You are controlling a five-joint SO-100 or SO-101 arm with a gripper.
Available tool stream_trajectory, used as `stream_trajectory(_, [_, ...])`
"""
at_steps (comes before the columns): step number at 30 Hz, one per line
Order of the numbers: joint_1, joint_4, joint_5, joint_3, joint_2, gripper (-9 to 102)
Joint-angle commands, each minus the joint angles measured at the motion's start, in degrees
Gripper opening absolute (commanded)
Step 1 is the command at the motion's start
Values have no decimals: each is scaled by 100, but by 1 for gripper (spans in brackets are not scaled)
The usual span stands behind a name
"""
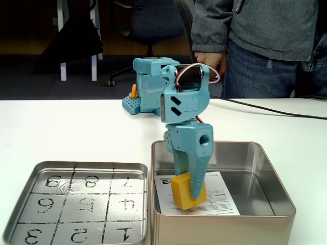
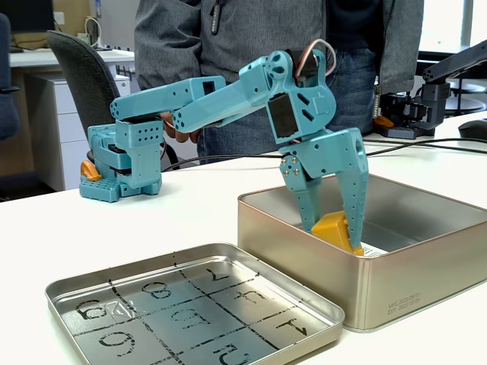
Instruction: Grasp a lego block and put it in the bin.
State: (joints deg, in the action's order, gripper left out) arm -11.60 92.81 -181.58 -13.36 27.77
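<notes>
Left on the surface (image 1: 61,127), clear of the drop: a shallow tray (image 1: 76,168) with a numbered grid, just beside the bin (image 1: 225,224) but not in play. Inside the bin, toward its left wall in a fixed view: the gripper (image 1: 189,191) reaching down from above, clamped on the lego block (image 1: 185,193), tilted, low over the paper sheet (image 1: 225,196), apparently for a short drop. Further right: open bin floor and spare room before the far wall, with the left and front walls close.
</notes>
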Motion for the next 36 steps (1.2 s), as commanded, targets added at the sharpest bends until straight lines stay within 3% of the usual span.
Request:
stream_trajectory(1, [26,-62,-237,-176,229,6])
stream_trajectory(6, [132,-598,-659,-176,510,34])
stream_trajectory(11, [255,-817,-949,-176,809,40])
stream_trajectory(19, [914,-1433,-1116,-176,1714,33])
stream_trajectory(26, [1758,-1925,-747,-176,1705,1])
stream_trajectory(36, [2013,-3806,-44,-185,791,0])
